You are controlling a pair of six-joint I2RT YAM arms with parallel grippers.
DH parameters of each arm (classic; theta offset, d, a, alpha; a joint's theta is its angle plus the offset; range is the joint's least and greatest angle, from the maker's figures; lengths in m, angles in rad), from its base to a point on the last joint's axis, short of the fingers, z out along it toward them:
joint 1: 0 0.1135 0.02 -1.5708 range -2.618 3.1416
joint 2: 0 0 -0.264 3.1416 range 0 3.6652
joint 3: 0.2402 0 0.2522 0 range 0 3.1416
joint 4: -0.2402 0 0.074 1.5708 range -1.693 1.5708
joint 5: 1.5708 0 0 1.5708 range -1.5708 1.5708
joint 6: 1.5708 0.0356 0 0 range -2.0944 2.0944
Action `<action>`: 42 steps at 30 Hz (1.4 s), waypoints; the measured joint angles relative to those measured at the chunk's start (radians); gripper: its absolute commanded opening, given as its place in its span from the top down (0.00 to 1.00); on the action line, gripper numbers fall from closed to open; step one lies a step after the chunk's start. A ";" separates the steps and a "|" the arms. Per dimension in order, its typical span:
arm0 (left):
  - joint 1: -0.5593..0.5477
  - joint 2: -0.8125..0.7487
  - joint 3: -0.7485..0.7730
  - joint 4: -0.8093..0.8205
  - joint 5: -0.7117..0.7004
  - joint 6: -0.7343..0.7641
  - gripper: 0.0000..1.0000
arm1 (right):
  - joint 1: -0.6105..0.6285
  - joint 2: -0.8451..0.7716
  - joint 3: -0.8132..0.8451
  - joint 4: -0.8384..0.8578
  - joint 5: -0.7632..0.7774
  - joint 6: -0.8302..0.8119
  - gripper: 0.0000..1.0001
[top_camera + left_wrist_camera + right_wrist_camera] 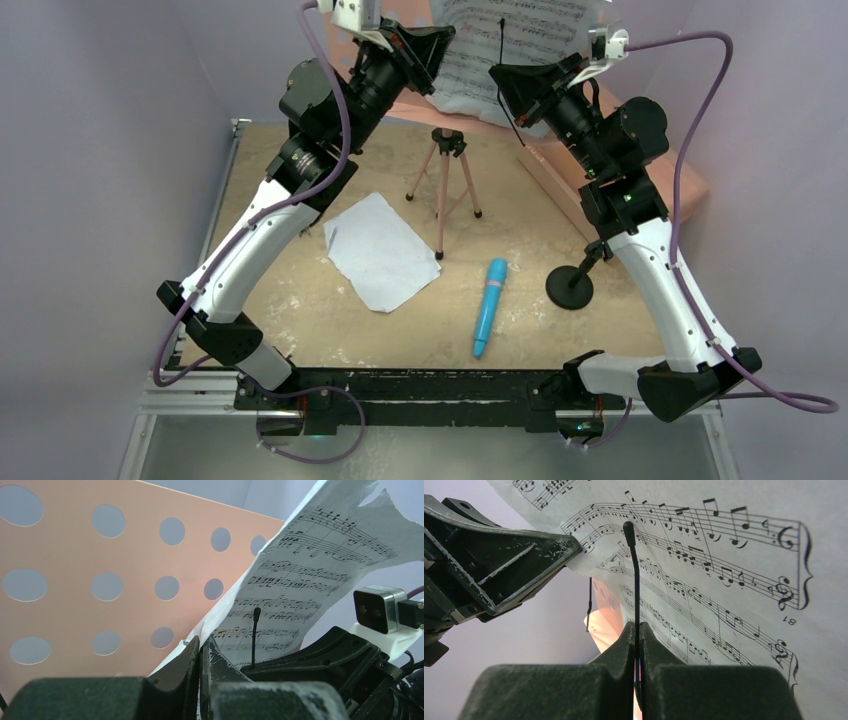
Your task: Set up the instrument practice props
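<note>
One sheet-music page point(500, 45) stands against the pink perforated stand panel point(75, 565) at the back. My left gripper point(438, 58) is shut on that page's lower left edge; in the left wrist view the paper point(300, 570) runs between the closed fingers point(192, 655). My right gripper point(507, 88) is shut on a thin black retainer wire point(635, 575) in front of the page point(734, 580). The stand's tripod legs point(441, 185) rest mid-table. The second white page point(380, 250) lies flat on the table. The blue toy microphone point(489, 306) lies beside the black round-base mic stand point(571, 286).
A large pink shape point(640, 185) sits behind the right arm at the back right. A second thin black wire point(589, 605) hangs left of my right fingers. Grey walls close in on both sides. The metal frame point(400, 385) runs along the near edge.
</note>
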 measured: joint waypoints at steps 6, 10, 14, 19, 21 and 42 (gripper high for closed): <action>0.000 0.000 0.000 -0.022 -0.020 -0.009 1.00 | 0.000 0.000 0.001 0.000 0.000 0.000 1.00; 0.000 0.000 0.001 -0.031 -0.030 -0.016 1.00 | 0.000 0.000 0.002 0.000 0.000 0.000 1.00; 0.000 0.000 0.001 -0.039 -0.039 -0.024 1.00 | 0.000 0.000 0.002 0.000 0.000 0.002 1.00; 0.000 0.000 0.001 -0.041 -0.045 -0.033 0.77 | 0.000 0.000 0.002 0.000 0.005 0.013 0.89; 0.000 0.000 0.001 -0.041 -0.047 -0.033 0.65 | 0.000 0.000 0.002 0.000 0.010 0.019 0.82; 0.000 -0.016 -0.023 -0.024 -0.090 -0.031 0.25 | 0.000 -0.030 0.028 0.031 0.036 0.034 0.36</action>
